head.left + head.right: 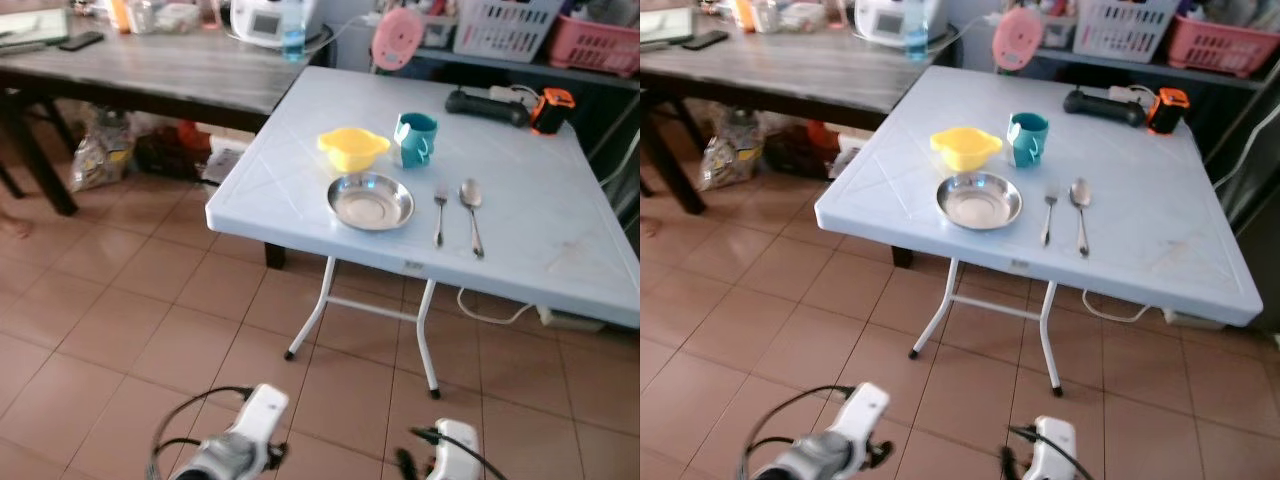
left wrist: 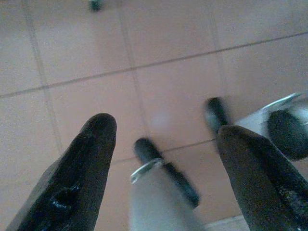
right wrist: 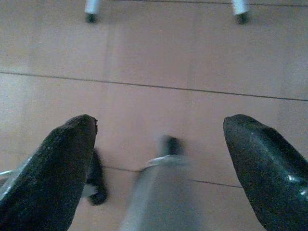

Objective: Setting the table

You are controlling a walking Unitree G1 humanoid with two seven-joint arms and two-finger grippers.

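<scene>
We see a shiny metal plate (image 1: 370, 200), metal fork (image 1: 439, 215) and spoon (image 1: 471, 213), on a smooth pale plastic desk (image 1: 540, 230); glossy floor tiles (image 1: 130, 320).

A home dining corner: tiled floor (image 1: 150, 330), folding table (image 1: 560, 250), laundry baskets (image 1: 505, 25).

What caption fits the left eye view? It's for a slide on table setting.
Folding table set with steel plate, yellow bowl, teal cup, fork and spoon.
</scene>
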